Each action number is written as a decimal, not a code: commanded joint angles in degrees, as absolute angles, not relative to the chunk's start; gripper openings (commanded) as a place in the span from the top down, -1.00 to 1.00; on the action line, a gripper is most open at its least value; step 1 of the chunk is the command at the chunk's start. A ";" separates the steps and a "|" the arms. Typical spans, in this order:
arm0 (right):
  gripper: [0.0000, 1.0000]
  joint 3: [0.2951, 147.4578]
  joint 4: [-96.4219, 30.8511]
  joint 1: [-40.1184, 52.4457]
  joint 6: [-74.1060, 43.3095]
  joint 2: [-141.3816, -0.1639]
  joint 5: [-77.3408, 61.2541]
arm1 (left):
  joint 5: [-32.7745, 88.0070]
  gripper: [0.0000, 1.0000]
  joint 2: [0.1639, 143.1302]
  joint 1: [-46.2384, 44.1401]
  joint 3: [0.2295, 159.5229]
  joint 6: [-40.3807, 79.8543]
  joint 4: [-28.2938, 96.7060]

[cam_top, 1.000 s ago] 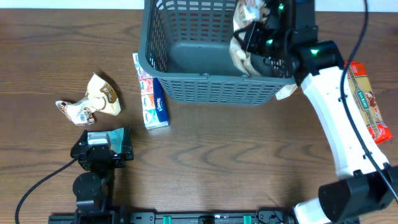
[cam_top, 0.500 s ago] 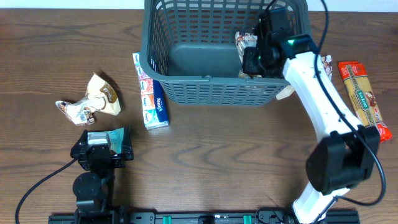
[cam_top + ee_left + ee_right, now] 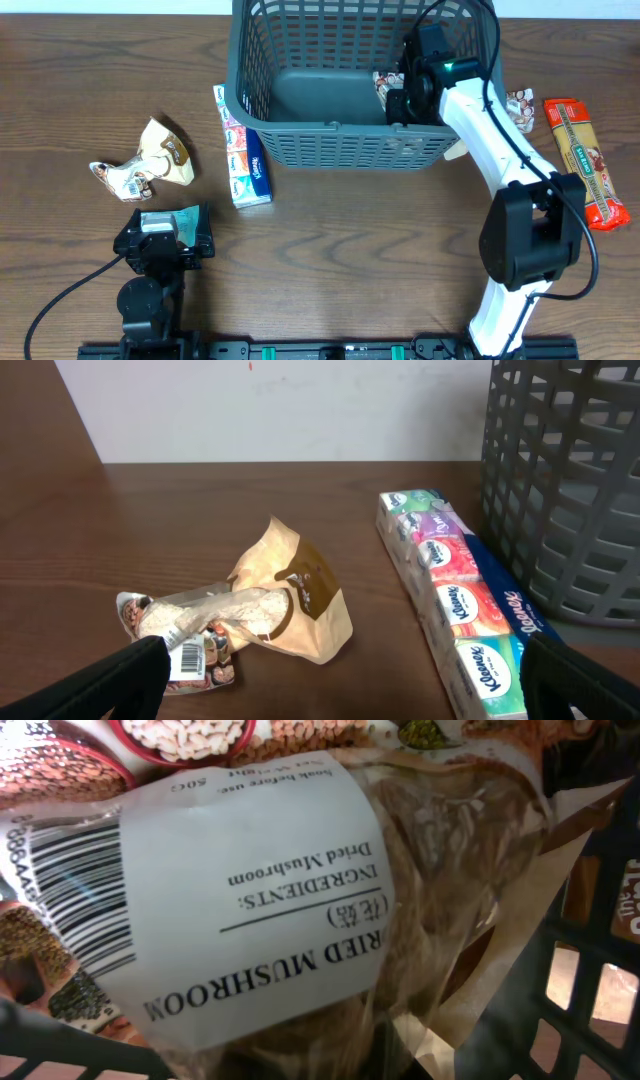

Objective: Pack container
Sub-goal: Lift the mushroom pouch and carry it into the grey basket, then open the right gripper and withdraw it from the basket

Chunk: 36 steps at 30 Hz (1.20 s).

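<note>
Wooden table (image 3: 350,260): container (image 3: 340,148), tissues (image 3: 245,165), crumpled packet (image 3: 150,160), perhaps noodles (image 3: 585,160).

right arm (image 3: 505,150): white links are joined by round black joints; a green light (image 3: 447,68) is lit on the black wrist; a black cable (image 3: 596,262) is looped alongside | left arm (image 3: 143,285): black throughout; a black lead (image 3: 60,300) is trailed over the surface | left pincer (image 3: 350,682): fingertips (image 3: 120,678) are black

DRIED MUSHROOM packet (image 3: 240,910), Kleenex tissues (image 3: 462,605)

Large dark grey slotted container (image 3: 330,148) stands upright, top open
</note>
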<state>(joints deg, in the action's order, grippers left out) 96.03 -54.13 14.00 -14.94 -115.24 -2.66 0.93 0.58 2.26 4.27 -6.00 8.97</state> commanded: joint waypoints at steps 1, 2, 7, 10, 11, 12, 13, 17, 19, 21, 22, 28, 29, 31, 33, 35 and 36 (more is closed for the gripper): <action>0.85 96.25 -54.74 13.65 -14.04 -117.05 -1.54 | 1.06 -0.97 0.19 2.57 2.74 -5.67 9.54; 0.72 96.25 -54.98 13.63 -14.06 -117.21 -1.52 | 1.06 -0.97 0.19 2.57 2.74 -5.67 9.54; 0.10 96.27 -55.07 13.65 -14.06 -117.30 -1.54 | 1.06 -0.97 0.19 2.57 2.74 -5.67 9.54; -0.24 96.36 -55.13 13.56 -14.06 -117.25 -1.56 | 1.06 -0.97 0.19 2.55 2.74 -5.67 9.54; -0.48 96.51 -55.13 13.56 -14.06 -117.21 -1.56 | 1.06 -0.97 0.19 2.57 2.74 -5.67 9.54; -0.68 96.86 -55.33 13.56 -14.04 -117.08 -1.56 | 1.06 -0.97 0.19 2.57 2.74 -5.67 9.54; -0.77 97.51 -55.59 13.56 -14.04 -117.01 -1.56 | 1.06 -0.97 0.19 2.57 2.74 -5.67 9.54; -0.99 103.79 -58.54 13.56 -12.21 -116.95 -3.92 | 1.06 -0.97 0.19 2.57 2.74 -5.69 9.54; -0.99 109.67 -61.28 13.56 -11.05 -116.95 -5.56 | 1.06 -0.97 0.19 2.57 2.74 -5.69 9.54; -0.99 116.09 -64.25 13.56 -11.03 -116.95 -6.39 | 1.06 -0.97 0.19 2.57 2.74 -5.67 9.54; -0.99 119.83 -66.00 13.56 -11.03 -116.95 -6.76 | 1.06 -0.97 0.19 2.57 2.74 -5.67 9.54; -0.99 143.70 -75.79 13.06 -10.41 -116.92 -6.79 | 1.06 -0.97 0.19 2.57 2.74 -5.67 9.54; -0.99 146.67 -76.62 12.69 -11.84 -116.90 -5.41 | 1.06 -0.97 0.19 2.57 2.74 -5.67 9.54; -0.99 152.59 -78.28 11.44 -16.88 -116.88 -1.41 | 1.06 -0.97 0.19 2.57 2.74 -5.69 9.54; -0.98 157.42 -79.75 9.63 -22.35 -116.88 1.65 | 1.06 -0.97 0.19 2.57 2.74 -5.67 9.54; -0.98 160.62 -81.21 7.38 -28.40 -116.88 4.40 | 1.06 -0.97 0.19 2.57 2.74 -5.69 9.54; -0.98 161.88 -82.17 6.00 -31.86 -116.88 6.02 | 1.06 -0.97 0.19 2.57 2.74 -5.69 9.54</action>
